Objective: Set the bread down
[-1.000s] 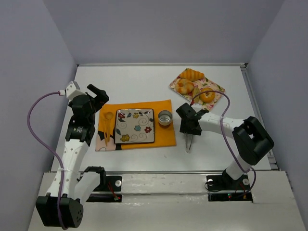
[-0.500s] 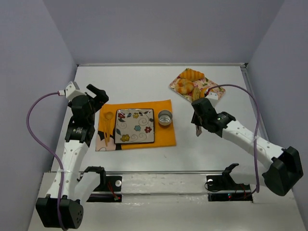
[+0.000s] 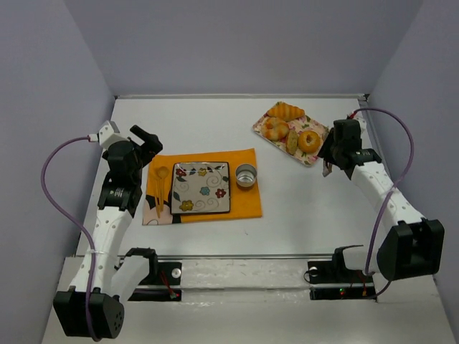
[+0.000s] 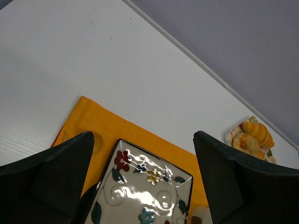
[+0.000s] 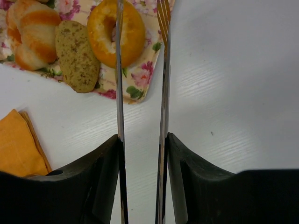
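Note:
Several breads lie on a floral tray (image 3: pixel 259 127) at the back right: a croissant (image 3: pixel 285 110), a striped roll (image 3: pixel 275 129), a flat brown slice (image 3: pixel 292 140) and a ring-shaped bun (image 3: pixel 309 140). My right gripper (image 3: pixel 328 161) is just right of the tray, shut on metal tongs (image 5: pixel 163 70). The tong tips reach over the ring bun (image 5: pixel 128 32) and the tray's edge (image 5: pixel 140 79), and they hold nothing. My left gripper (image 3: pixel 147 143) is open and empty, above the far left of the orange mat (image 3: pixel 244 204). A floral square plate (image 3: pixel 201 188) lies on the mat and holds nothing.
A small metal cup (image 3: pixel 246 175) stands on the mat, right of the plate. Yellow cutlery (image 3: pixel 159 190) lies on the mat's left side. The enclosure walls stand close on the left, right and back.
My right arm swung from the middle of the table to the right side of the bread tray, carrying the tongs. The left arm has not moved.

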Controlling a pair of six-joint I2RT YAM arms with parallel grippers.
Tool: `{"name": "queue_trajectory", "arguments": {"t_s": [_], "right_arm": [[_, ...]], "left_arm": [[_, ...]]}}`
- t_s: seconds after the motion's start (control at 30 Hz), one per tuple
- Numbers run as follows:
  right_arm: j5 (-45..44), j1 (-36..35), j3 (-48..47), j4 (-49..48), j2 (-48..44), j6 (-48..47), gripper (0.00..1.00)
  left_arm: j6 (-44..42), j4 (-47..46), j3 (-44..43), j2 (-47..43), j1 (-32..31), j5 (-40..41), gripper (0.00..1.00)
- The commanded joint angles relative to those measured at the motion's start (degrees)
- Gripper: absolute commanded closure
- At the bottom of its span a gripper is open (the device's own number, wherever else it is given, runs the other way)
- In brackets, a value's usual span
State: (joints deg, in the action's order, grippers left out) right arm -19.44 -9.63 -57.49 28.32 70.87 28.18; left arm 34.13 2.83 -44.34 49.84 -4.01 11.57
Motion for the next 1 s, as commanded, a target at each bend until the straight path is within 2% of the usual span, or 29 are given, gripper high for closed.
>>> {"name": "queue_trajectory", "arguments": {"t_s": [0.0,0.2,0.5,0.97], "right_arm": [[11.43,5.39,-4.90,-5.11,5.67,-5.86,0.50],[16.62,8.57,-7.54,-6.78,11.91,-7.44,0.46],[23.48,10.24,-6.14,-11.26,14.56,-9.03,0.44],[22.78,11.30,-2.71,-10.82,16.75,-7.27,0.44]], "left_arm": [[-0.38,-2.39,-0.66,0.43,0.32,0.29,0.01],[-0.38,-2.48,-0.93,1.04,0.32,0.47,0.01],[-0.38,-2.48,-1.28,2.54,0.32,0.29,0.01],[-0.38,-2.39,-1.28,2.54,0.32,-0.23,0.01]]}}
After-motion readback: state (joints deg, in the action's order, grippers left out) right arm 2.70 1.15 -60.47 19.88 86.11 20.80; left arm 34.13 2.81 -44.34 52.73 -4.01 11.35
